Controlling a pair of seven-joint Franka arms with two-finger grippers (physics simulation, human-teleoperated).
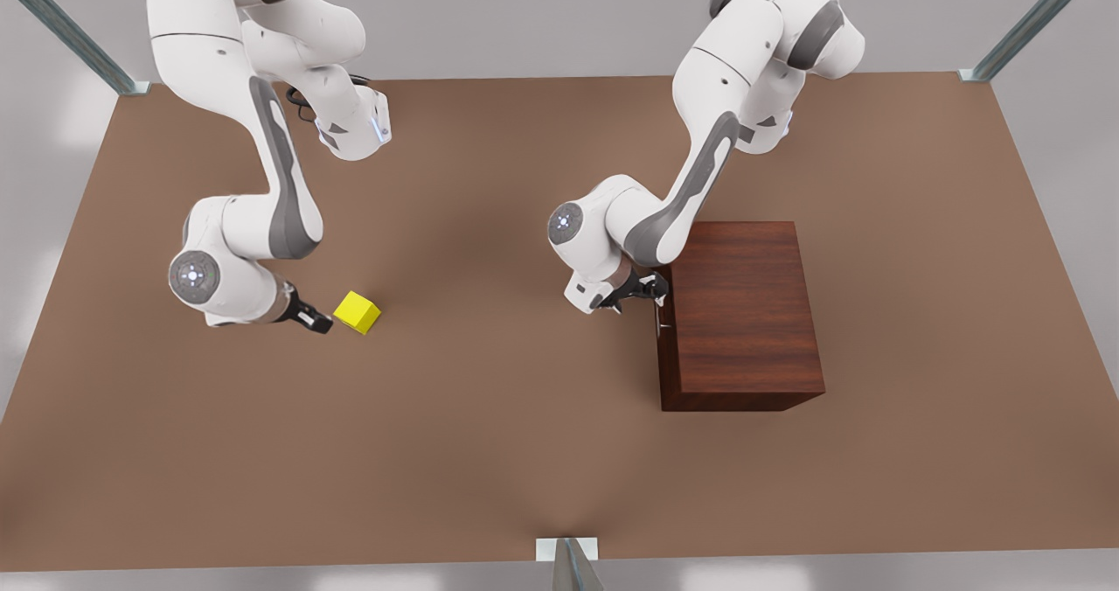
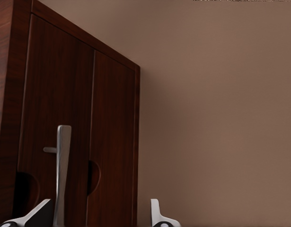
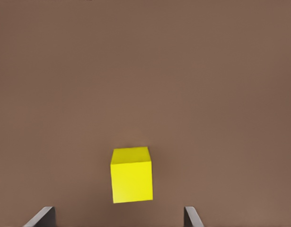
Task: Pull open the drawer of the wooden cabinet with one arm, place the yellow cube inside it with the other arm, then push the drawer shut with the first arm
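My left claw (image 1: 645,298) is open around the drawer (image 2: 60,142) handle (image 2: 63,170); my right claw (image 1: 322,323) is open near the yellow cube (image 1: 357,312)

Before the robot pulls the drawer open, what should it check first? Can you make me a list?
1. Left gripper is at the drawer front on the wooden cabinet: ok.
2. Its fingers are open with the silver handle between them: ok in the left wrist view, one fingertip on the far side.
3. Fingers closed on the handle: not ok, not yet gripped.
4. Drawer is shut and flush: ok, nothing pulled out.
5. Yellow cube sits on the table, free and upright: ok.
6. Right gripper is open and lined up beside the cube, not touching: ok.
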